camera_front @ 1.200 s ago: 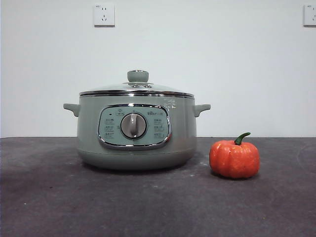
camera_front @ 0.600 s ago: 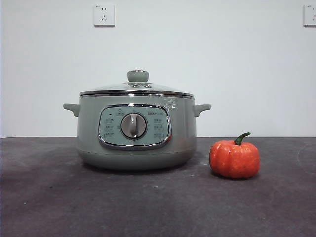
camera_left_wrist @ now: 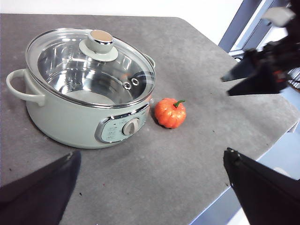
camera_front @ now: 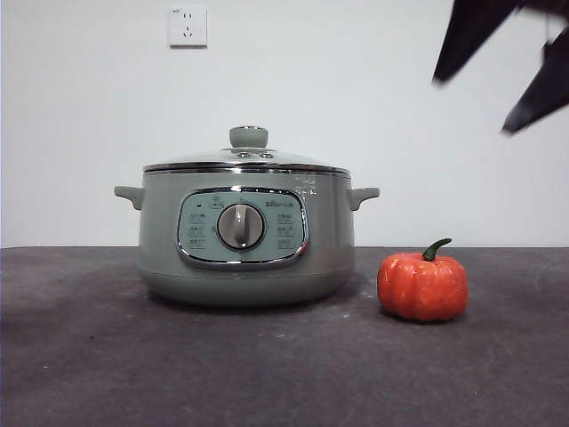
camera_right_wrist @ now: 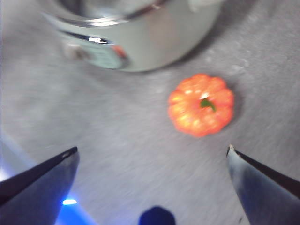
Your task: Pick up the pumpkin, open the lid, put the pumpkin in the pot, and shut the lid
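The sage-green pot [camera_front: 244,258] stands mid-table with the glass lid [camera_front: 246,161] resting on it, knob [camera_front: 248,136] on top. The small orange pumpkin [camera_front: 422,285] sits upright on the table just right of the pot, not touching it. My right gripper [camera_front: 471,107] hangs open high above the pumpkin, near the picture's top right corner. In its blurred wrist view the pumpkin [camera_right_wrist: 201,104] lies ahead of the right gripper [camera_right_wrist: 152,148], beside the pot [camera_right_wrist: 140,42]. My left gripper [camera_left_wrist: 151,152] is open and empty, well back from the pot [camera_left_wrist: 70,119], lid [camera_left_wrist: 89,61] and pumpkin [camera_left_wrist: 170,113].
The dark grey table [camera_front: 267,374] runs back to a white wall with a socket [camera_front: 188,26]. In the left wrist view the table's edge [camera_left_wrist: 276,136] lies past the pumpkin, and the right gripper [camera_left_wrist: 225,87] hovers over that side.
The right gripper has come into the front view at the top right, covering the wall socket there. Pot, lid and pumpkin have not moved.
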